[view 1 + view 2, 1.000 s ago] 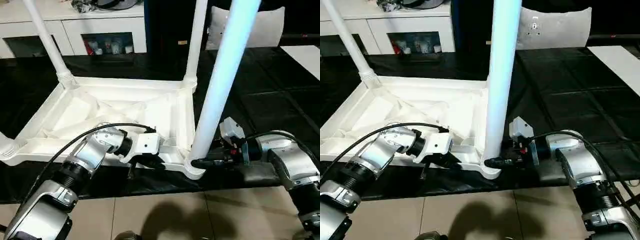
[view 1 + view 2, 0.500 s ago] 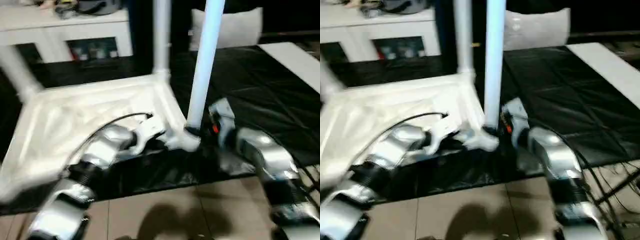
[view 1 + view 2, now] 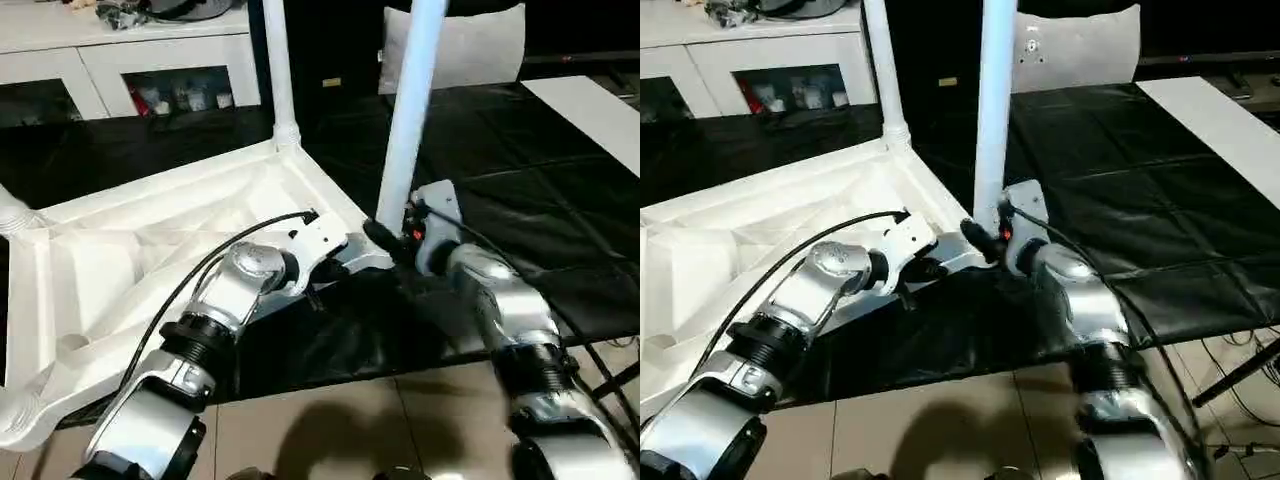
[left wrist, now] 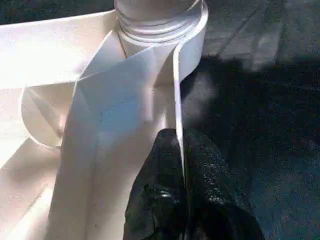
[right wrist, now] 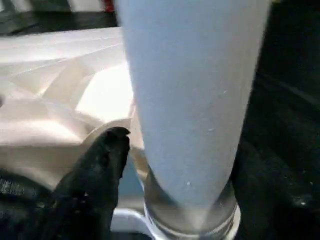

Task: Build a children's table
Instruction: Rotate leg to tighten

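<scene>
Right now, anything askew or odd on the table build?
Nothing damaged. The table top lies upside down on the black mat, skewed to its edges. The left gripper pinches its rim; the right gripper straddles the near leg, upright in its socket.

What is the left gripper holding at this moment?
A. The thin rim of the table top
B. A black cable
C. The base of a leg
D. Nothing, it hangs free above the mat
A: in the left wrist view the black fingers are closed on the thin white rim of the table top, just below a corner socket.
</scene>
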